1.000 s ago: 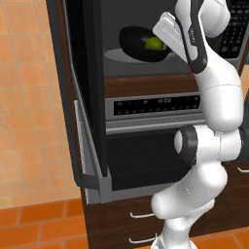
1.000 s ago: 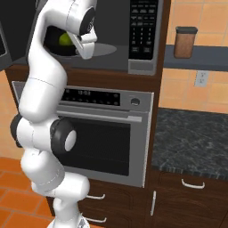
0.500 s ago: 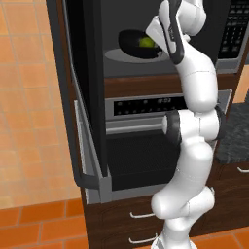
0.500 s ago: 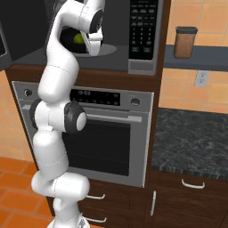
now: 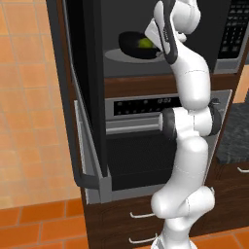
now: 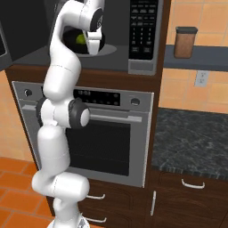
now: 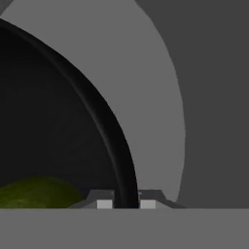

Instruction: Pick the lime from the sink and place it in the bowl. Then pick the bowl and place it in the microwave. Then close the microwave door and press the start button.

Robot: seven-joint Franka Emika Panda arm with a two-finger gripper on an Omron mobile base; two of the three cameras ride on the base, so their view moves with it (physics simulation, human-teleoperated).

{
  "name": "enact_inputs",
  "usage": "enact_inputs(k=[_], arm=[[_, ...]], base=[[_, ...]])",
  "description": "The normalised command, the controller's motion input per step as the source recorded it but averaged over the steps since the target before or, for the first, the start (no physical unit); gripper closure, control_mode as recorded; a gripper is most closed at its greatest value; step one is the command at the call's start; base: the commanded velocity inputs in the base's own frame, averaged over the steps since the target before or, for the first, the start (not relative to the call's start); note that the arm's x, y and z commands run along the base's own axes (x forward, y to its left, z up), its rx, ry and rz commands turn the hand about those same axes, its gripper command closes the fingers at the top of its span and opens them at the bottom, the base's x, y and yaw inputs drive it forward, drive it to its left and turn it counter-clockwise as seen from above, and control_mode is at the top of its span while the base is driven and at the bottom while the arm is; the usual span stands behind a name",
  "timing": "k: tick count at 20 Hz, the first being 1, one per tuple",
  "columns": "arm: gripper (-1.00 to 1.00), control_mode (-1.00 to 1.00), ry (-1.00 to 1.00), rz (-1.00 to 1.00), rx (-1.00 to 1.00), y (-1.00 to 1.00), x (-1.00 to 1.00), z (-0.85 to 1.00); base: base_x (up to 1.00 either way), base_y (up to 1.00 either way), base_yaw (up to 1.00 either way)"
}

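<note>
To my left the microwave door [image 5: 87, 97] hangs wide open. Inside the microwave [image 6: 142, 35], the bowl [image 5: 133, 44] sits on the pale turntable [image 5: 121, 56] with the lime [image 5: 144, 44] in it. My claw [image 7: 126, 202] is clamped on the bowl's right rim, one finger each side. So the bowl lies directly under me, and the coming move hinges on letting go.

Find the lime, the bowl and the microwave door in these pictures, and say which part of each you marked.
lime [image 5: 144, 44]: left base view, its yellow-green top showing above the bowl's rim.
bowl [image 7: 104, 131]: hand view, its black rim, between the fingertips.
microwave door [image 5: 87, 73]: left base view, the black glass panel, swung open.
</note>
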Motion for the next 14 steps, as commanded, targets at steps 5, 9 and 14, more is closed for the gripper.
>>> enact_inputs(k=[5, 9, 14], arm=[[-1.0, -1.0, -0.05, -0.03, -0.03, 0.13, -0.11, -0.17], [-1.0, -1.0, -0.15, -0.02, -0.05, 0.08, -0.55, 0.0], [-1.0, -1.0, -0.3, -0.02, -0.1, 0.0, -0.99, -0.05]], base=[[0.0, 0.0, 0.0], [0.0, 0.0, 0.0], [0.0, 0.0, 0.0]])
